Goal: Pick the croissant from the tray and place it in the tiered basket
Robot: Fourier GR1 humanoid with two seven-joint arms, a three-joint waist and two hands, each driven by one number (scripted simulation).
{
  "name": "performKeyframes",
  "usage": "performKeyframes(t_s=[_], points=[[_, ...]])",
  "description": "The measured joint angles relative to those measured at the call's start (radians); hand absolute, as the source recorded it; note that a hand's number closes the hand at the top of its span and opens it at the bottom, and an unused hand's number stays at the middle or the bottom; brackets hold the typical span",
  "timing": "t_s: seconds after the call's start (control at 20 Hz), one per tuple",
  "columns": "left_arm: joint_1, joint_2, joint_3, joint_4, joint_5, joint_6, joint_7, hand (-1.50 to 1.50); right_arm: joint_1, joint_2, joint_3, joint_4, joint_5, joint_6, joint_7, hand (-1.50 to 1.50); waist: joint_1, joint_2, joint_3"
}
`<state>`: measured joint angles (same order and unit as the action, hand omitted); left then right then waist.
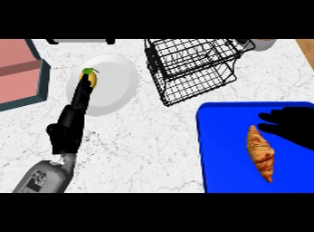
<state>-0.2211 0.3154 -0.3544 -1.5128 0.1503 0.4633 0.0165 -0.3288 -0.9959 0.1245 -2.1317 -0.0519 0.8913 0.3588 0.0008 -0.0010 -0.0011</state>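
A golden-brown croissant (261,154) lies lengthwise on the blue tray (219,136) at the lower right. My right hand (301,128) hovers over the tray just right of the croissant. Its fingers are spread and relaxed and point left toward the pastry's upper end; they hold nothing. The black wire tiered basket (189,68) stands behind the tray near the counter's far edge. My left hand (71,121) shows edge-on at the left, open, with straight fingers stretched up over a white plate.
A white plate (116,88) holds a small yellow fruit with a green tip (90,76), partly under my left fingers. A pink box with teal sides (9,77) fills the far left. A grey object (263,44) sits behind the basket.
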Motion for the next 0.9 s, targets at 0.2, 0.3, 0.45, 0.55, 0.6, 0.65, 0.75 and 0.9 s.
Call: performKeyframes(t_s=[0.2,0.3,0.45,0.55,0.6,0.65,0.75,0.9], points=[[0.032,-0.021,-0.003,-0.014,-0.025,-0.011,-0.004,0.00,-0.006,0.061,0.059,-0.041,0.050,0.010,0.076,-1.50,0.003,0.000,0.000],[0.038,-0.020,0.014,-0.014,-0.024,-0.025,-0.012,0.00,-0.005,0.078,0.088,-0.060,0.053,0.017,0.125,-1.50,0.002,0.000,0.000],[0.056,-0.032,0.015,-0.019,-0.038,-0.028,-0.020,0.00,0.007,0.072,0.101,-0.068,0.065,0.042,0.154,-1.50,0.002,0.000,0.000],[0.042,-0.037,0.029,-0.005,-0.040,-0.038,-0.018,0.00,0.021,0.074,0.119,-0.077,0.084,0.051,0.178,-1.50,0.000,0.000,0.000],[0.034,-0.035,0.033,-0.011,-0.042,-0.043,-0.004,0.00,0.023,0.078,0.133,-0.080,0.092,0.055,0.192,-1.50,0.000,0.000,0.000],[0.029,-0.040,0.037,-0.011,-0.045,-0.045,0.002,0.00,0.020,0.080,0.137,-0.076,0.097,0.062,0.201,-1.50,0.000,0.000,0.000],[0.028,-0.046,0.040,-0.014,-0.055,-0.050,0.007,0.00,0.012,0.091,0.148,-0.068,0.107,0.071,0.225,-1.50,0.001,0.000,0.000],[0.034,-0.068,0.047,-0.002,-0.069,-0.052,-0.009,0.00,0.024,0.108,0.164,-0.079,0.152,0.084,0.241,-1.50,0.000,0.001,0.001]])
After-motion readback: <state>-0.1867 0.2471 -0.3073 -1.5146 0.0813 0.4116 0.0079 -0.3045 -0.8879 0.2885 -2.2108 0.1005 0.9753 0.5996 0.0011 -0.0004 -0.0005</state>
